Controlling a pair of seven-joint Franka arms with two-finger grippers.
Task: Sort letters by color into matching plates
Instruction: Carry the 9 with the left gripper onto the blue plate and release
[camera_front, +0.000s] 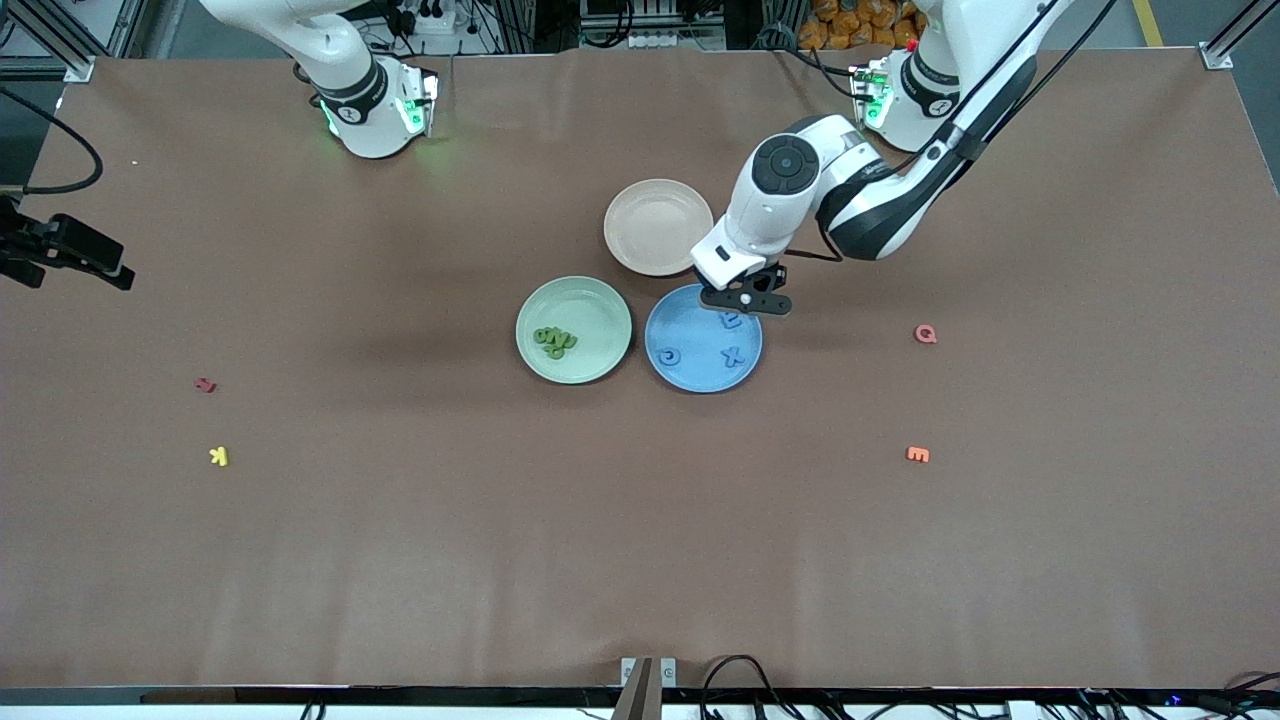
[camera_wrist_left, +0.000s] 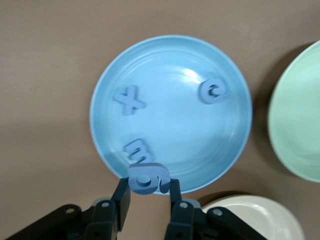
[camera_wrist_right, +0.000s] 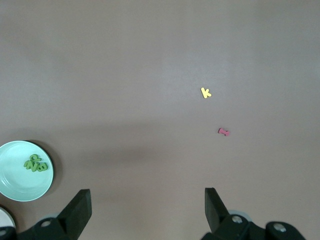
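Letters first, nearest the front camera: your blue plate (camera_front: 703, 375) holds a C (camera_front: 669, 356) and an X (camera_front: 735, 355) lying flat, with a third blue letter (camera_front: 733, 320) farther from that camera, close under the gripper. Beside it, toward the right arm's end of the table, the green plate (camera_front: 574, 290) carries a heap of green letters (camera_front: 555, 341) — they look all in, though the pile is too tangled to count.

Now your left gripper (camera_front: 747, 299) is over the rim of the blue plate that lies closest to the beige plate (camera_front: 657, 226), fingers pinched narrow on the last blue letter (camera_wrist_left: 146, 178). The wrist view shows it clamped between the two fingers (camera_wrist_left: 122, 196), held flat. Its long axis runs across from finger to finger, level with the table, and one flat face points toward that camera. Which letter it is, I can't tell.

So you're on the final drop, by my reading. The next move wants a small carry inward over bare plate, clear of the letter just below, then a clean release — let go this close to the rim and it could tip off onto the table.

Your right gripper (camera_wrist_right: 147, 210) waits high above the table with its fingers spread wide and empty, looking down on the yellow K (camera_wrist_right: 205, 92) and a red letter (camera_wrist_right: 224, 132).
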